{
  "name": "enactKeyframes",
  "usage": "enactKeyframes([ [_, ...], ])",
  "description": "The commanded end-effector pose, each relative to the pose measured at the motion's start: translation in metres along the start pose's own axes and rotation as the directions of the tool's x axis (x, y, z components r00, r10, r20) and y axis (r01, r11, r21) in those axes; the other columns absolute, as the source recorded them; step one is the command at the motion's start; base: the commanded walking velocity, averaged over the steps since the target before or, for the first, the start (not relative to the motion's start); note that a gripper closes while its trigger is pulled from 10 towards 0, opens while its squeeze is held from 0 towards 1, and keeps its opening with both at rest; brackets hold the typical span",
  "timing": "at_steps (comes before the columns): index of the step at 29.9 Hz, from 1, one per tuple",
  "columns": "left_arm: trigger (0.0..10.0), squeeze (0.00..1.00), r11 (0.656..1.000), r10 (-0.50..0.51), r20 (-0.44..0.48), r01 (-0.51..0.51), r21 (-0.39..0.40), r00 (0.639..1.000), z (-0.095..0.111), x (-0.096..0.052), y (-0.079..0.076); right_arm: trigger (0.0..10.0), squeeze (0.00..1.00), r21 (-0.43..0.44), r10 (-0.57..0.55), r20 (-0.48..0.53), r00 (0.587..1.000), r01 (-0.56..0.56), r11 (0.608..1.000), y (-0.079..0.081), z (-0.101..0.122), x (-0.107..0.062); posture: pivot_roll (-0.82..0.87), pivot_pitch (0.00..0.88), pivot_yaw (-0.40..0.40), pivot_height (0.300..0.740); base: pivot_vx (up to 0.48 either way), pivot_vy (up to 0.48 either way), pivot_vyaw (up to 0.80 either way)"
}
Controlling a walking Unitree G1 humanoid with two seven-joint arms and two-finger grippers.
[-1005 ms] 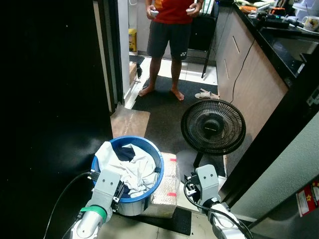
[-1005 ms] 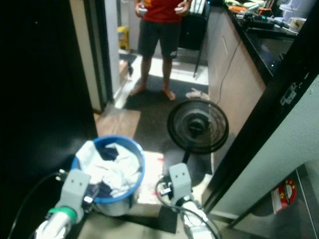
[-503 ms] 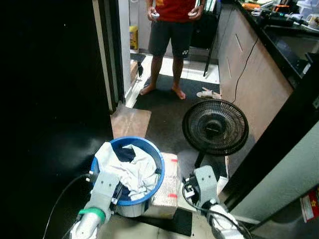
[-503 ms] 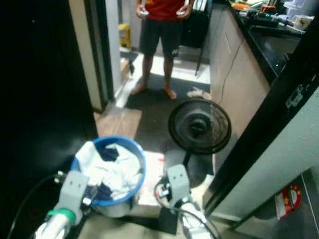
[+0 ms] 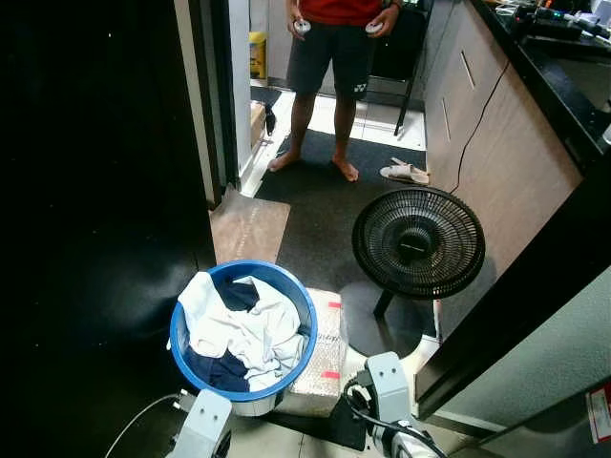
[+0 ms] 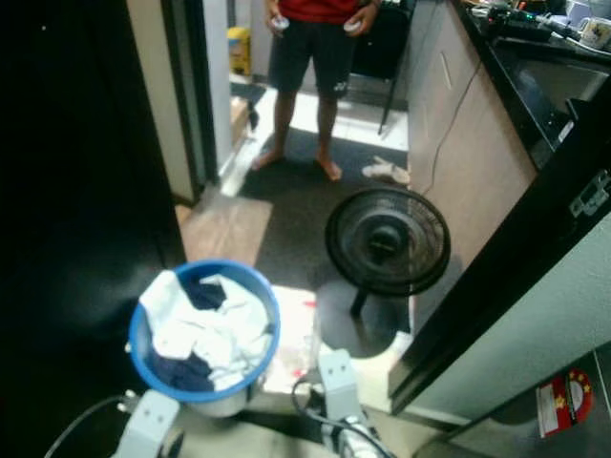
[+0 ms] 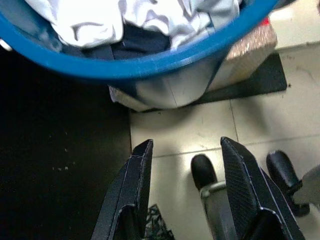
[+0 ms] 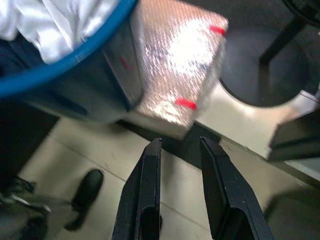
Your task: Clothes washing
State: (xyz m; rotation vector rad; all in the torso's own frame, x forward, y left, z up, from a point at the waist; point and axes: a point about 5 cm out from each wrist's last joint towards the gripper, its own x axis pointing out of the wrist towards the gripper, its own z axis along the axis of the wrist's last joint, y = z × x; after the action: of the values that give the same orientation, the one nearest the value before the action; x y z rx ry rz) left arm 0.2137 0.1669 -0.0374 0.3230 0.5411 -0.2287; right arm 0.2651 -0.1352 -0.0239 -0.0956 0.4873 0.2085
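The blue laundry basket (image 5: 242, 328) sits on the floor right in front of me, at the edge of the dark doorway, heaped with a crumpled white garment (image 5: 239, 324) over something dark navy (image 5: 212, 367) that shows low in the tub and near the back rim. Its side touches a silvery bubble-wrap parcel (image 5: 322, 348) with red tape marks, and both rest partly on a dark mat (image 7: 250, 80). I judge the step in hand to be getting hold of the basket, or the clothes in it, to carry them to the wash, so I want both arms brought up and over the rim before closing, not pushed in from below where they could tip the tub. The left gripper (image 7: 184, 165) hangs low over the pale tiles just short of the basket's base, fingers spread apart with nothing between them; the right gripper (image 8: 181, 165) is likewise low, fingers apart and empty, aimed at the parcel and the basket wall. The white cloth looks loose and light, so a pinch on a thick fold should hold better than on a single layer. A black floor fan (image 5: 418, 243) stands near on the right, and a person (image 5: 334, 67) stands farther down the passage by a pair of slippers (image 5: 405, 173).
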Motion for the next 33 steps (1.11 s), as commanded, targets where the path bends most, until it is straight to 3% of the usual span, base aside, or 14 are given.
enactKeyframes([
  [1, 10.0, 0.00, 1.000, -0.008, -0.030, 0.009, 0.023, 1.000, -0.010, -0.003, -0.003, 10.0, 0.00, -0.020, -0.007, -0.061, 0.998, 0.006, 1.000, -0.002, -0.015, -0.005, 0.07, 0.057, -0.045, 0.740, 0.000, 0.000, 0.00],
  [5, 10.0, 0.00, 0.998, 0.037, -0.021, -0.036, 0.048, 0.999, -0.010, 0.000, 0.004, 10.0, 0.00, -0.042, 0.007, -0.053, 0.999, -0.009, 0.999, -0.003, -0.013, -0.005, 0.06, 0.053, -0.052, 0.740, 0.000, 0.000, 0.00],
  [13, 10.0, 0.00, 0.994, 0.069, -0.008, -0.069, -0.079, 0.998, -0.002, 0.007, 0.003, 10.0, 0.00, -0.007, 0.056, 0.027, 0.998, -0.056, 0.998, 0.002, 0.004, 0.001, 0.05, 0.036, -0.060, 0.740, 0.000, 0.000, 0.00],
  [20, 10.0, 0.00, 0.998, 0.040, 0.024, -0.039, -0.044, 0.999, 0.003, 0.010, 0.000, 10.0, 0.00, 0.029, 0.035, 0.048, 0.998, -0.036, 0.999, 0.002, 0.011, 0.004, 0.05, 0.027, -0.018, 0.740, 0.000, 0.000, 0.00],
  [22, 10.0, 0.00, 0.998, 0.044, 0.036, -0.042, -0.054, 0.998, 0.009, 0.013, 0.010, 10.0, 0.00, 0.063, 0.002, 0.073, 0.997, -0.007, 0.998, 0.001, 0.016, 0.006, 0.03, 0.048, 0.032, 0.740, 0.000, 0.000, 0.00],
  [27, 10.0, 0.00, 0.997, 0.051, 0.036, -0.049, -0.055, 0.998, 0.011, 0.014, 0.020, 10.0, 0.00, 0.085, -0.012, 0.086, 0.996, 0.005, 0.996, 0.003, 0.017, 0.005, 0.03, 0.059, 0.038, 0.740, 0.000, 0.000, 0.00],
  [33, 10.0, 0.00, 0.994, 0.095, 0.047, -0.092, -0.066, 0.994, 0.020, 0.020, 0.027, 10.0, 0.00, 0.020, 0.060, 0.067, 0.996, -0.061, 0.998, 0.007, 0.005, 0.000, 0.04, 0.057, 0.030, 0.740, 0.000, 0.000, 0.00],
])
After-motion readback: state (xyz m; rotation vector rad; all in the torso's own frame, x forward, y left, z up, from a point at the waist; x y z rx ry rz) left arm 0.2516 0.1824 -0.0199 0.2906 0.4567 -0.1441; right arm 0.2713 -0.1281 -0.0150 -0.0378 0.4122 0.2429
